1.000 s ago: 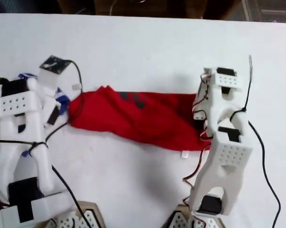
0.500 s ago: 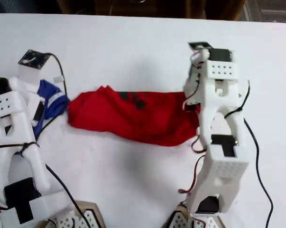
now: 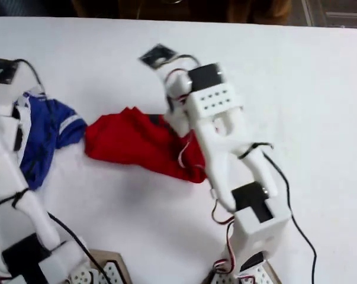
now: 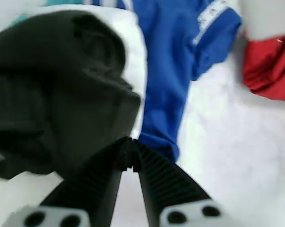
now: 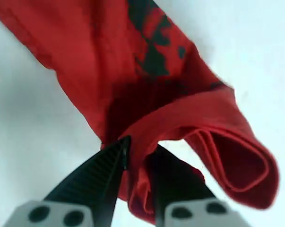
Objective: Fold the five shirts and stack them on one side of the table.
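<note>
Gripping a folded-over edge of the red shirt [image 3: 128, 145], the right gripper [image 5: 138, 151] had its fingers drawn narrow, with a layer of red cloth pinched between them. Beside the fingers, the right wrist view showed the hem looped back on itself in a soft open fold. The shirt's black print [image 5: 151, 52] lay farther along the fabric.

Seen from above, the right arm stretched diagonally from the near edge of the white bench [image 3: 296, 89] and covered the right-hand part of the red shirt. That shirt lay as a bunched strip near the middle of the bench. Its left end sat just beside a sleeve of the blue shirt [image 3: 45, 139].

The blue shirt was crumpled at the bench's left side, partly under the left arm. In the left wrist view a black shirt [image 4: 57, 94] was heaped next to it.

The left gripper [image 4: 131, 158] had its fingers closed tip to tip, right where the black shirt's edge met the lower end of the blue one. Whether any cloth was caught between them could not be told.
</note>
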